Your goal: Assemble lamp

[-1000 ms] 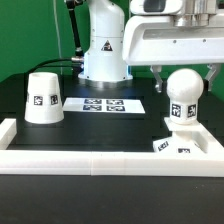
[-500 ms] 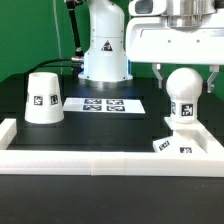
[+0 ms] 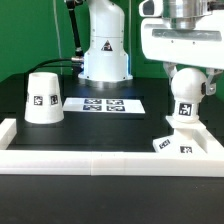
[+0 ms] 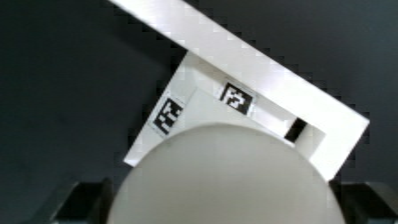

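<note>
The round bulb point(image 3: 186, 100) stands upright with its neck in the low angular base point(image 3: 176, 144) at the exterior view's right. My gripper point(image 3: 190, 80) is down over the bulb's round head, with a finger pressed on each side, so it is closed on the bulb. In the wrist view the bulb point(image 4: 222, 175) fills the space between the dark fingers point(image 4: 84, 203), with the tagged base point(image 4: 214, 100) beyond it. The truncated-cone shade point(image 3: 42, 97) stands apart at the exterior view's left.
The marker board point(image 3: 103, 104) lies flat on the black table between the shade and the bulb. A white raised wall point(image 3: 100, 162) runs along the front and sides. The robot's white pedestal point(image 3: 105, 50) stands at the back.
My gripper has turned with its fingers closed on the bulb's round head. The bulb has turned and shifted slightly right; the base and shade have not moved.
</note>
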### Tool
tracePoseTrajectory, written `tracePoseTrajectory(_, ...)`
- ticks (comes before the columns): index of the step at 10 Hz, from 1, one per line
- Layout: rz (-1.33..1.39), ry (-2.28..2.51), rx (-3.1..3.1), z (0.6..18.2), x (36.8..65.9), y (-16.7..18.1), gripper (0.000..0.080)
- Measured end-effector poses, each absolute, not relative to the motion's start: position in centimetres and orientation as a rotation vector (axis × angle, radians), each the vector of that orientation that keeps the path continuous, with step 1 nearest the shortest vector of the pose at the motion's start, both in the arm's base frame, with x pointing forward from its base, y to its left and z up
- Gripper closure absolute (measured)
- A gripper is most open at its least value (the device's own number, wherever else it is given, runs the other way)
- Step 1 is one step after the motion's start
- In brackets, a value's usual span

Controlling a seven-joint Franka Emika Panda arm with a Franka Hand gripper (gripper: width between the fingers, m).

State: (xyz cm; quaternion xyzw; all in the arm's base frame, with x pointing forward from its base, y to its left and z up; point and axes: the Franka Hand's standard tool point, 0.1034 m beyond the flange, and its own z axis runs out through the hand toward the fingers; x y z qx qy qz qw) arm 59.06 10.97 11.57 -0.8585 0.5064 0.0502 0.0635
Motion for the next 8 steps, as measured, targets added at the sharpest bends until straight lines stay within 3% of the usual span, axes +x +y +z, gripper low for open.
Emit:
tracePoseTrajectory(3,0.166,1.637,-2.521,11.54,59.10,11.20,0.0220)
tracePoseTrajectory(5,0.160,1.544,-2.578,11.51,59.04,11.23,0.0115)
tracePoseTrajectory(8,0.129,1.153,-2.775,11.41,58.96,10.98,0.0101)
